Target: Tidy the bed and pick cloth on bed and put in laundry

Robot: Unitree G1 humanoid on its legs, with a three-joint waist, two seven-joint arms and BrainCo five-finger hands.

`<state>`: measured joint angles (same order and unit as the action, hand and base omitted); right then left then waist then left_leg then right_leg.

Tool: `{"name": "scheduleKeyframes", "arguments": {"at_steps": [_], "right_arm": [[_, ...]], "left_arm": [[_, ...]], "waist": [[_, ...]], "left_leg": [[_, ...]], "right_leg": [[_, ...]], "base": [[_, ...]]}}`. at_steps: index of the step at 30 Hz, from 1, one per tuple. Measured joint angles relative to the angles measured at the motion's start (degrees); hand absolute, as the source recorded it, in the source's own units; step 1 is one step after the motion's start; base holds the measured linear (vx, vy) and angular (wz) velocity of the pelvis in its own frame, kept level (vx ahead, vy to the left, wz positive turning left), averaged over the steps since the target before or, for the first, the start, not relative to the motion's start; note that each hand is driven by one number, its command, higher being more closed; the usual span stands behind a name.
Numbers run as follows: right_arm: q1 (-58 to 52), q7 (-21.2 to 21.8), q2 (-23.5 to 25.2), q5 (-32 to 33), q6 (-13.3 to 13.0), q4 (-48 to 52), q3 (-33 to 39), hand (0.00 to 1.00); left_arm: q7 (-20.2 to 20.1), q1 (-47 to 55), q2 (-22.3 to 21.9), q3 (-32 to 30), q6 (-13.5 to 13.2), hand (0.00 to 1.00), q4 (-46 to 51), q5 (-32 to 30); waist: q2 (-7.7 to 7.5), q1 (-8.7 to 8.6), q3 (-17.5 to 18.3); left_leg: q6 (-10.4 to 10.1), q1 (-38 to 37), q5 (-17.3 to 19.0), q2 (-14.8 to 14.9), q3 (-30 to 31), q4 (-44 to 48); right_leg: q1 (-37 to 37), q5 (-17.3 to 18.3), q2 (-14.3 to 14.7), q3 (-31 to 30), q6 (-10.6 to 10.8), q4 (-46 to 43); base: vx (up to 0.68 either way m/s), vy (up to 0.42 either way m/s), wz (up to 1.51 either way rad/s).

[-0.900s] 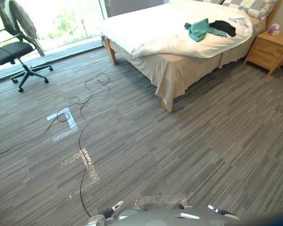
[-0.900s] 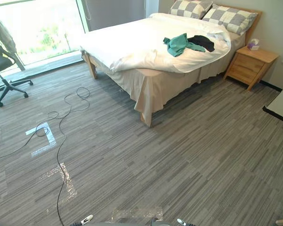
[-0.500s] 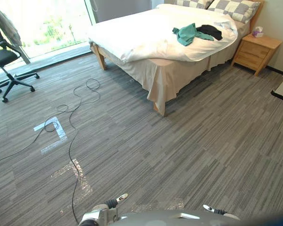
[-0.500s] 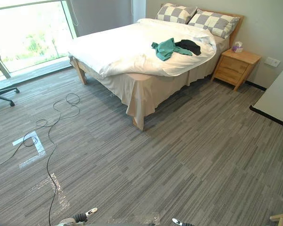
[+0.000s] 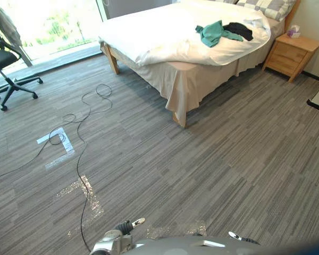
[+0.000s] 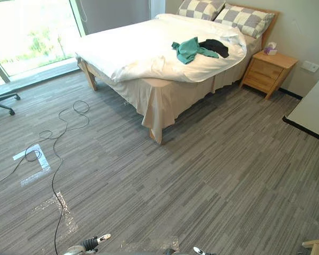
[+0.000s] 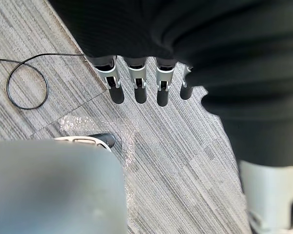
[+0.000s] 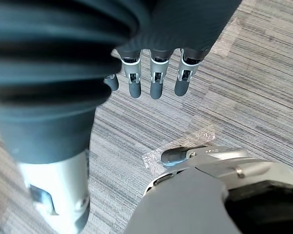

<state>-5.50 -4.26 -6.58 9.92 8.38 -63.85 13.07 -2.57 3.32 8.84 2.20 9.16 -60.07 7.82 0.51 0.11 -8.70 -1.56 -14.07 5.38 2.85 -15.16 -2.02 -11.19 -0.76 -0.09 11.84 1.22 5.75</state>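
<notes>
A bed point(image 5: 165, 37) with a white duvet stands across the room at the far side. On the duvet near the pillows lie a teal cloth point(image 5: 212, 33) and, touching it, a black cloth point(image 5: 238, 30). Two checkered pillows point(image 6: 247, 20) rest at the headboard. My left hand point(image 7: 136, 90) hangs over the grey carpet with straight fingers and holds nothing. My right hand point(image 8: 155, 85) hangs the same way over the carpet, fingers straight and empty. Both hands are far from the bed.
A wooden nightstand point(image 5: 292, 53) with a tissue box point(image 5: 293, 33) stands to the right of the bed. A black office chair point(image 5: 5, 58) is by the window at far left. A white wall juts in at right. Tape marks point(image 5: 58, 141) lie on the carpet.
The whole picture has shifted, so the camera has moved; the bed and the clothes on it lie as before.
</notes>
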Motion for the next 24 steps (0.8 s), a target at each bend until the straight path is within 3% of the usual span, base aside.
{"name": "scheduleKeyframes", "arguments": {"at_steps": [7, 8, 12, 14, 16, 17, 19, 22, 24], "right_arm": [[-0.11, -3.32, 1.5, 0.0, -0.18, 0.35, 1.7, 0.0], [-0.07, -3.95, 1.6, 0.19, -0.19, 0.48, 2.23, 0.0], [-0.19, -7.05, 1.9, 3.54, -0.14, 2.08, 2.68, 0.0], [0.02, -8.67, 2.29, 5.58, -0.19, 2.13, 2.81, 0.0], [0.07, -10.02, 3.41, 6.8, -0.55, 2.12, 3.44, 0.0], [0.12, -10.27, 3.95, 6.91, -0.74, 2.12, 4.17, 0.0], [0.37, -10.63, 4.07, 7.96, -0.89, 2.1, 5.68, 0.0], [0.09, -10.85, 3.58, 8.42, -0.88, 2.04, 7.23, 0.0], [-0.04, -10.74, 3.58, 8.41, -0.94, 2.03, 7.23, 0.0]], "left_arm": [[0.01, 0.04, 0.64, 0.03, -0.58, 0.0, -0.01, -2.91], [0.09, 0.0, 0.62, 0.14, -0.57, 0.0, 0.02, -2.94], [0.22, -0.25, 1.2, 2.49, 0.57, 0.0, 0.05, -5.24], [0.21, 0.01, 1.71, 3.03, 1.21, 0.0, 0.04, -6.63], [0.12, 0.52, 2.89, 4.16, 2.15, 0.0, -0.39, -7.43], [0.06, 0.3, 3.31, 4.35, 2.94, 0.0, -1.09, -7.51], [0.06, -0.35, 3.1, 4.4, 3.01, 0.0, -1.59, -8.14], [-0.08, -0.4, 2.05, 4.38, 2.72, 0.0, -2.11, -9.57], [-0.54, -0.39, 2.17, 4.23, 1.98, 0.0, -2.28, -11.1]], "waist": [[-1.0, 0.11, 0.32], [-0.94, 0.07, 0.24], [-1.07, -0.63, -0.64], [-1.24, -0.69, -1.57], [-2.57, -0.61, -1.87], [-3.07, -0.72, -2.3], [-2.46, -0.83, -3.37], [-0.4, -1.14, -3.86], [-0.33, -1.72, -4.3]], "left_leg": [[0.08, -0.85, 0.1, -0.44, -0.05, -0.92], [0.29, -0.68, 0.23, -0.62, -0.14, -0.78], [1.19, -0.11, 1.29, -1.12, -0.92, 1.22], [1.06, -1.54, 1.78, -1.09, -2.35, 1.46], [0.62, -2.11, 2.92, -1.03, -3.89, 2.81], [0.3, -2.15, 3.55, -0.47, -4.87, 3.55], [-0.57, -3.08, 4.89, 1.22, -6.2, 4.32], [-3.82, -4.8, 7.27, 6.66, -9.6, 5.78], [-6.46, -6.05, 7.69, 9.97, -11.3, 6.38]], "right_leg": [[-0.27, 0.1, -0.35, 0.3, 0.11, -0.35], [0.75, 1.57, -0.78, 0.3, 0.1, -2.31], [11.22, 9.62, -4.71, 1.28, 2.37, -25.6], [13.24, 10.35, -5.71, 1.78, 2.71, -31.38], [13.1, 12.22, -6.05, 2.6, 2.29, -31.55], [13.02, 13.09, -6.02, 3.87, 2.08, -31.12], [13.48, 14.34, -5.8, 6.87, 1.64, -33.26], [17.62, 15.52, -5.95, 8.59, 1.12, -36.49], [21.59, 13.72, -6.41, 6.92, 3.17, -34.08]], "base": [[0.0, 0.001, 0.0], [-0.04, 0.006, 0.0], [-0.04, 0.035, 0.01], [-0.05, 0.044, -0.35], [0.0, -0.027, -0.51], [0.02, -0.11, -0.54], [0.03, -0.136, -0.5], [0.15, -0.163, -0.57], [0.22, -0.212, -0.51]]}}
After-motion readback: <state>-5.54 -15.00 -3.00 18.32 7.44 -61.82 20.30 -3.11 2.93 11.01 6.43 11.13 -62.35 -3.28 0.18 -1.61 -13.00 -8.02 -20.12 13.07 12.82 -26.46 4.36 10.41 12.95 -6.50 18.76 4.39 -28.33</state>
